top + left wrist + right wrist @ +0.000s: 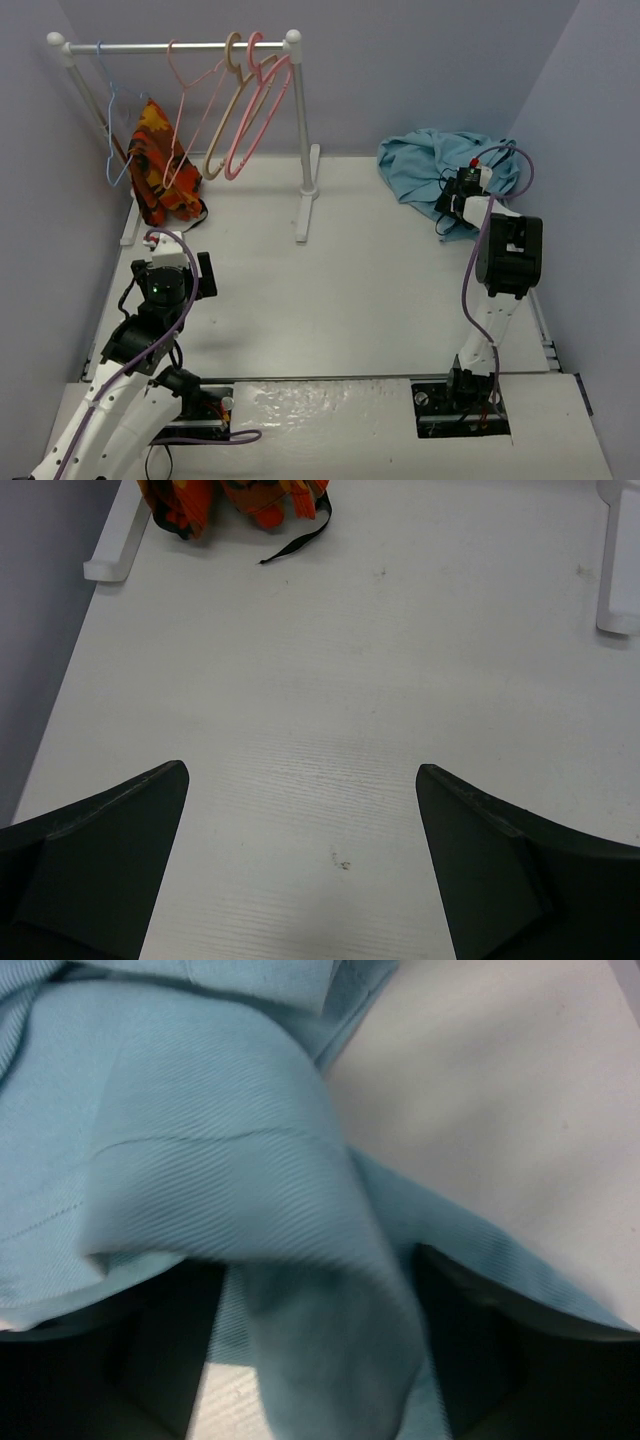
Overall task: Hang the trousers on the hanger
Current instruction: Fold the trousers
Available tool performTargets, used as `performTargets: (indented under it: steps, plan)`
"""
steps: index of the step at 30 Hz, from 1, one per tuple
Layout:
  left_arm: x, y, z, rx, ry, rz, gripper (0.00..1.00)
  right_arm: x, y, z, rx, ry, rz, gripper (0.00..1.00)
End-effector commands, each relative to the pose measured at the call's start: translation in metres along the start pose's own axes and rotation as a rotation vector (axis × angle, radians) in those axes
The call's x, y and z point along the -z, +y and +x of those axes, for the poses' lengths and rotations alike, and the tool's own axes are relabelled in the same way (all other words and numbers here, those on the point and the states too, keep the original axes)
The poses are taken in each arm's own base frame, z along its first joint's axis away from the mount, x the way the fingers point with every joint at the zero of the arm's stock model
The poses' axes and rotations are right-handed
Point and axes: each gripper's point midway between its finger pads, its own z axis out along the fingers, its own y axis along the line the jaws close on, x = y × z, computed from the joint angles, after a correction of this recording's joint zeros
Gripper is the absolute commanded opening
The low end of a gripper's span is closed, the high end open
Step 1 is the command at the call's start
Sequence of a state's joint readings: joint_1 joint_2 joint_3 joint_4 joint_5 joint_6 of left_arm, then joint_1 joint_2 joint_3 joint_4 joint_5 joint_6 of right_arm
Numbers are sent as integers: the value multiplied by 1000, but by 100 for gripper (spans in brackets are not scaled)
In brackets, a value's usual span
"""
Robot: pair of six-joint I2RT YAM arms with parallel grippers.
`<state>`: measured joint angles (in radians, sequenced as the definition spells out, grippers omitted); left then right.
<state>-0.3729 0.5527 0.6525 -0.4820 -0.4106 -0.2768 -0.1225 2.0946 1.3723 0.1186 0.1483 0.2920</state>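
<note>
- The trousers [420, 165] are one plain, light blue-teal garment of soft cloth, bunched in a wrinkled heap at the far right of the table [350, 280], close to the right wall
- Seen from the right wrist, the cloth [200, 1160] has a fine diagonal weave, a stitched seam line and thick rolled folds
- The right gripper [452, 205] is down on the near edge of that heap
- Its jaws [315, 1290] stand apart with one fold of the trousers hanging between them; a strip of bare table shows between the fold and one finger, so the cloth is not pinched yet
- The hanger [182, 85], one thin salmon-pink wire triangle with a small hook, hangs on the rail of the white rack [300, 120] at the far left, well apart from the trousers
- The same rail carries one thin blue wire hanger [110, 120], one thicker beige hanger [222, 120] and what look like two thicker pink hangers [258, 115]
- One orange, red and yellow patterned cloth [160, 170] droops from the rack's left end to the table
- The left gripper [165, 240] hovers over bare table near that cloth, its jaws [300, 780] spread wide and holding nothing
- There are two arms, one rack and five hangers in all, if the pink ones are indeed two
</note>
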Motion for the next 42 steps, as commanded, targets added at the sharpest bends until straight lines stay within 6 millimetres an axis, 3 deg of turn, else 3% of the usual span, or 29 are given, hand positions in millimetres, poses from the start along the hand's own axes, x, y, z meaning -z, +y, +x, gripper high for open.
performTargets:
  steps: [1,4,6,10,11,13,16,18,19,22,24,27,30,34,36,37,39,42]
  plan:
    - [5,-4,-39,47,-92,17,97,-8,32,38,-6,128,-165,53]
    - [6,-5,-39,48,-93,25,97,8,54,67,9,221,-244,14]
    - [6,-7,-40,50,-95,37,97,30,79,82,24,258,-300,0]
    - [8,-13,-42,56,-96,69,97,113,171,123,95,301,-487,0]
    - [9,-13,-43,58,-96,74,97,143,200,139,129,305,-546,0]
    - [15,-13,-52,69,-108,85,97,190,241,159,179,297,-635,0]
    - [28,-8,-65,85,-117,78,97,298,330,213,263,300,-872,0]
    - [38,-2,-78,97,-141,69,97,345,370,237,320,293,-974,0]
    - [45,1,-87,102,-157,64,97,387,396,243,342,272,-1066,0]
    - [64,12,-110,113,-209,47,97,445,442,258,374,258,-1216,1]
    - [73,18,-122,118,-238,39,97,452,458,267,408,257,-1247,20]
    - [83,21,-135,119,-270,44,97,458,462,258,449,221,-1260,60]
    - [79,8,-131,112,-248,101,97,443,438,226,491,124,-1163,79]
    - [65,-21,-113,129,-179,212,97,403,381,159,424,20,-999,85]
    - [51,-35,-99,150,-126,243,97,365,332,115,371,-58,-837,86]
    - [45,-44,-92,150,-94,271,97,361,310,95,340,-86,-796,86]
    - [32,-57,-79,166,-53,298,97,316,260,79,290,-78,-652,86]
    - [15,-76,-64,175,9,344,97,286,202,62,228,-100,-497,87]
